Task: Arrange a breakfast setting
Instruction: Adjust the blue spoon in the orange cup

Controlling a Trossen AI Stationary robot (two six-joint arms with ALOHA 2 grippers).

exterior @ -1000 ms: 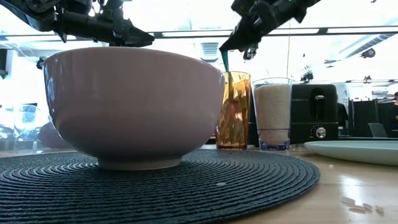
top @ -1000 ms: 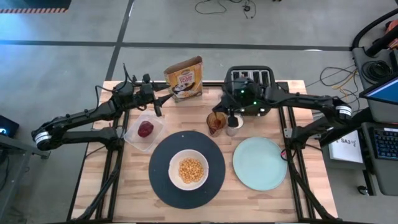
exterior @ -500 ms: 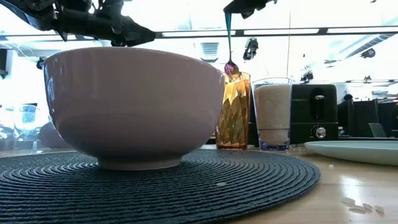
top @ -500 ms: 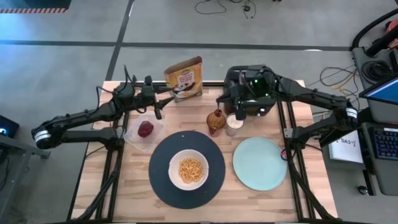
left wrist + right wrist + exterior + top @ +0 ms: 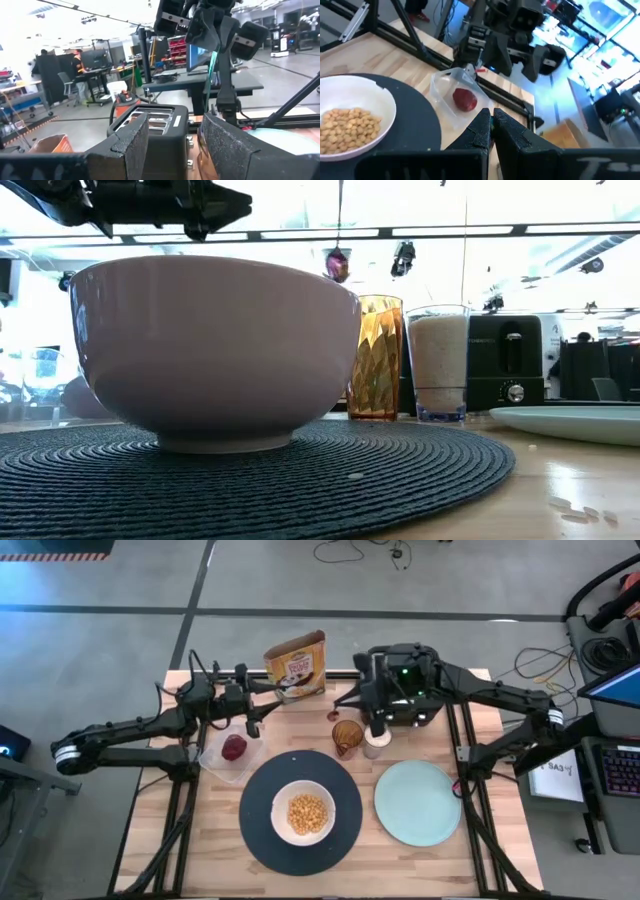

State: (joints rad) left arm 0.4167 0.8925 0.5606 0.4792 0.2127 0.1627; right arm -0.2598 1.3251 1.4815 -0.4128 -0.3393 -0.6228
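Nearest the table's front edge lie two plates: one large black round woven plate (image 5: 262,825) carrying one glossy white bowl (image 5: 303,813) of yellow cereal pieces, and beside it one smaller, smooth pale green plate (image 5: 417,802). Behind them stand two glasses, one faceted amber glass (image 5: 347,736) and one clear glass of white liquid (image 5: 376,743), with one dark red fruit (image 5: 234,747) in a clear plastic container (image 5: 231,752) off to the side. Farther back, the right gripper (image 5: 491,125) hangs above the glasses, clenched on one thin teal spoon (image 5: 338,240), the left gripper (image 5: 170,135) hovers parted near the single yellow-brown cereal box (image 5: 296,665), and one black four-slot toaster (image 5: 403,678) sits at the back.
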